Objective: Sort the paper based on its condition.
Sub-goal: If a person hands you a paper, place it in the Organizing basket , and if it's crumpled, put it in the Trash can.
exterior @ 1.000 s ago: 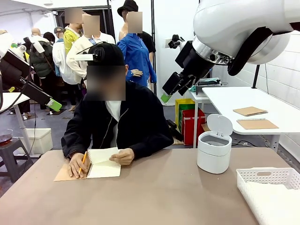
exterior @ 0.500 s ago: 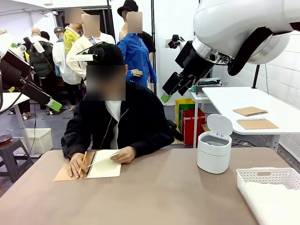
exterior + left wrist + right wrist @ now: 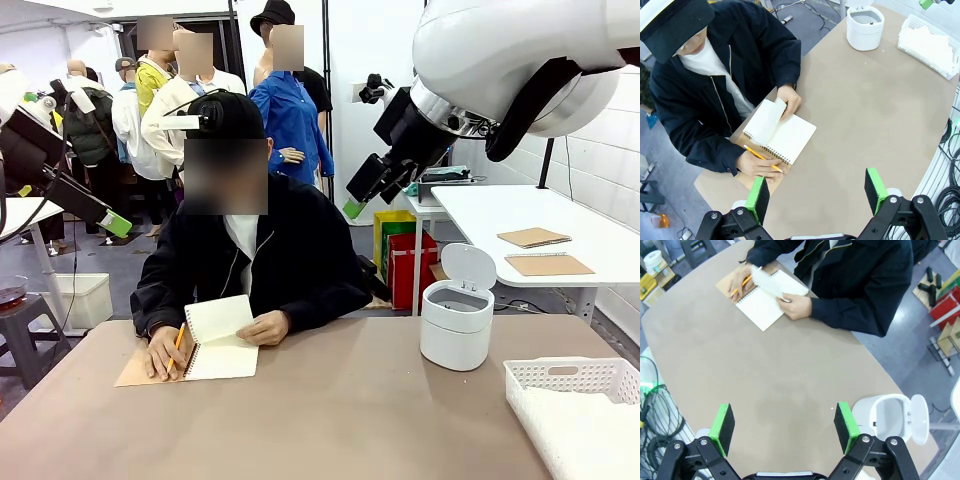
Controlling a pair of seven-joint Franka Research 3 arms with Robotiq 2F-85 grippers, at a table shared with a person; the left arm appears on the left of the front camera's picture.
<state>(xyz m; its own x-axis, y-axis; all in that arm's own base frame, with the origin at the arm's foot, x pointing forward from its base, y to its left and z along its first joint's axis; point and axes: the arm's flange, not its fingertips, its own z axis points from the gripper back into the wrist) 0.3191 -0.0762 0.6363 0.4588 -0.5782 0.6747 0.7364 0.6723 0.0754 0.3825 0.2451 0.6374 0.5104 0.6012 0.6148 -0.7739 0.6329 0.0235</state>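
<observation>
Front view, left of centre: a person's hand lifts a notebook page. Wrist views show left gripper and right gripper spread wide, empty.

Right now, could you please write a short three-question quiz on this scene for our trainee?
1. True or false: the lid of the white bin stands open.
2. What does the person's hand on the notebook's brown cover hold? A) a pencil B) scissors C) a stapler
3. Fill in: the loose white paper lies in the white ____.
Key: 1 true; 2 A; 3 basket.
</observation>
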